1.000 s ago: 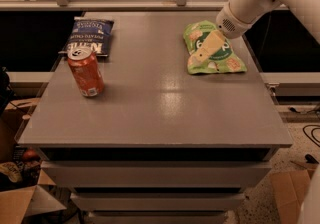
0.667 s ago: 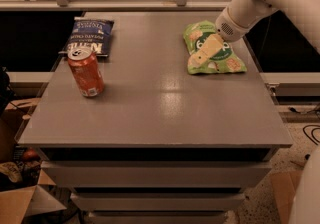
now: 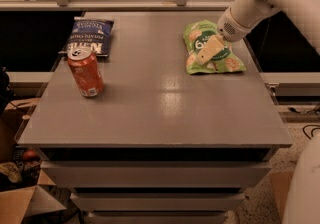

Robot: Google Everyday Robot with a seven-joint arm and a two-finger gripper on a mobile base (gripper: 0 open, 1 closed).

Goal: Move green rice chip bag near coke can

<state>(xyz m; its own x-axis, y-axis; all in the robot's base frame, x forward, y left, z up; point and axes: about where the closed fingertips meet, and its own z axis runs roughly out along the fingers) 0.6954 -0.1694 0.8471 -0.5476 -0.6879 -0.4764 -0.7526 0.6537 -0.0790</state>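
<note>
Gripper: mine [image 3: 209, 50] sits on the green bag [image 3: 227, 63]; whether it is wide, narrow or holding, I cannot tell.
Green bag: flat at the table's [image 3: 165, 113] 2 o'clock.
Can: [image 3: 86, 73] stands at 9 o'clock, well apart from the green bag.
Blue bag: [image 3: 91, 35] at 11 o'clock, just behind the can.

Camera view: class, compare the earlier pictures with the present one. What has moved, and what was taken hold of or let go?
The hand has moved down slightly; whether it has taken hold of or let go of anything, I cannot tell. The hand is still down over the green rice chip bag at the far right of the table, and the bag has not shifted. The coke can and the dark blue chip bag remain where they were on the left.
</note>
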